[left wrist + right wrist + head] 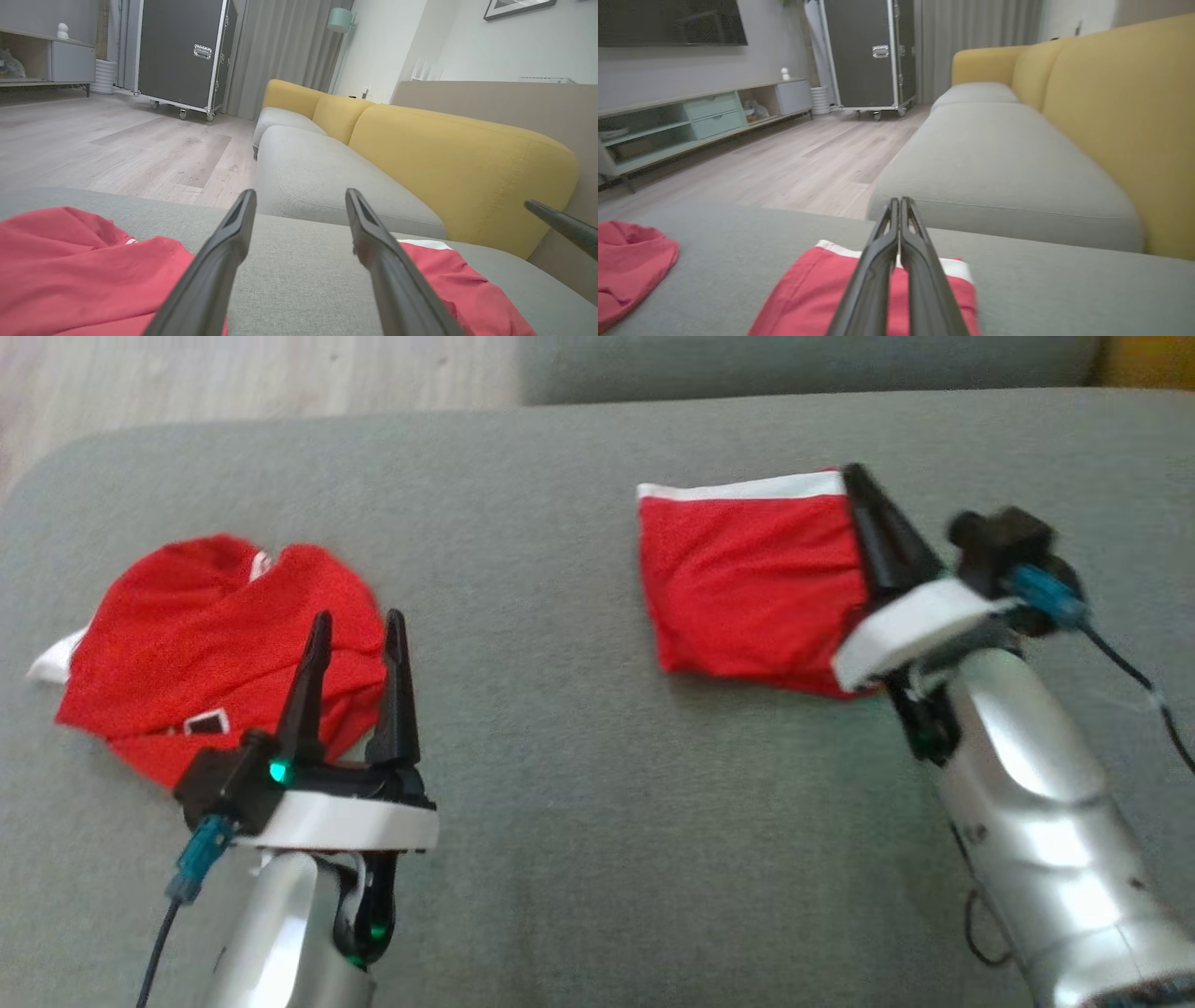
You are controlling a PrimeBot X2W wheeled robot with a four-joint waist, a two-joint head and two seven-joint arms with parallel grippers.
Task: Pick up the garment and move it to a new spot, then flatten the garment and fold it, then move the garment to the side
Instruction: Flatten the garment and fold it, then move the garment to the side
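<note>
Two red garments lie on the grey seat cushion [560, 756]. A crumpled red garment [187, 635] with white trim is at the left. My left gripper [359, 616] is open, its fingers over that garment's right edge; the garment [70, 261] shows left of the fingers in the left wrist view. A folded red garment [747, 579] with a white band along its far edge lies at the right. My right gripper [854, 474] is shut, its fingers lying over the folded garment's right edge. In the right wrist view the closed fingers [887, 242] sit above the folded garment [817, 289] with nothing visibly between them.
A second grey seat [994, 154] with a yellow backrest [1120, 107] lies beyond the cushion's far edge. Wooden floor [117, 144] is off the far left, with a black wheeled case [182, 51] and a low cabinet [691, 116] further back.
</note>
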